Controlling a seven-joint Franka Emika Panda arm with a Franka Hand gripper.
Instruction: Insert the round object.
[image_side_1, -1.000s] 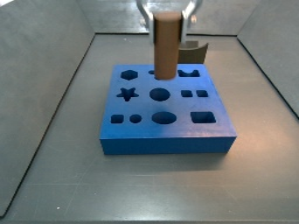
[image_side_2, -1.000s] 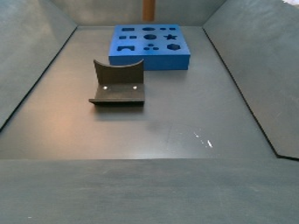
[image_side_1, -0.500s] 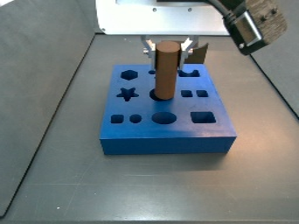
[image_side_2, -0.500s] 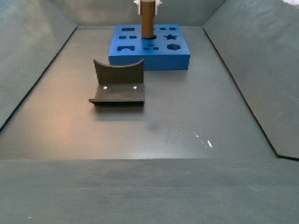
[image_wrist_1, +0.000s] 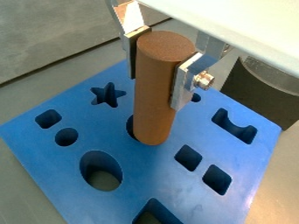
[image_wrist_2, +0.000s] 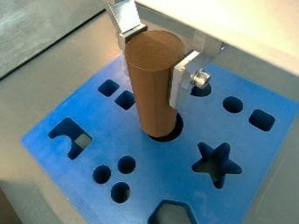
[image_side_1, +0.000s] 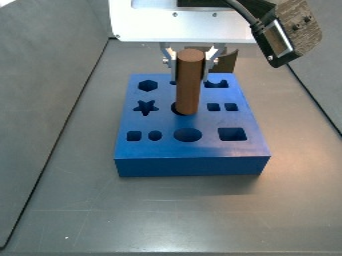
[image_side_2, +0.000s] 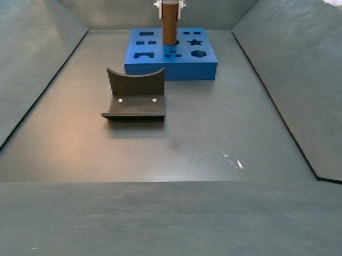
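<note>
The round object, a tall brown cylinder peg (image_wrist_1: 152, 105), stands upright between the silver fingers of my gripper (image_wrist_1: 158, 66), which is shut on its upper part. Both wrist views show this grip (image_wrist_2: 155, 63). The peg's (image_wrist_2: 156, 96) lower end sits at the mouth of the round hole in the middle of the blue block (image_wrist_2: 117, 131). In a side view the peg (image_side_1: 190, 85) rises from the block (image_side_1: 187, 165) under the gripper (image_side_1: 191, 52). Seen from far off, the peg (image_side_2: 170, 30) and gripper (image_side_2: 170, 10) stand over the block (image_side_2: 167, 68).
The block (image_wrist_1: 152, 175) has several other shaped holes, among them a star (image_wrist_1: 107, 94) and a large oval (image_wrist_1: 103, 171). The dark fixture (image_side_2: 134, 95) stands on the floor beside the block. Grey walls enclose the floor.
The gripper has come down with the peg. Its lower end has dropped from above the block to the central round hole, with only a small drop in the last half second.
</note>
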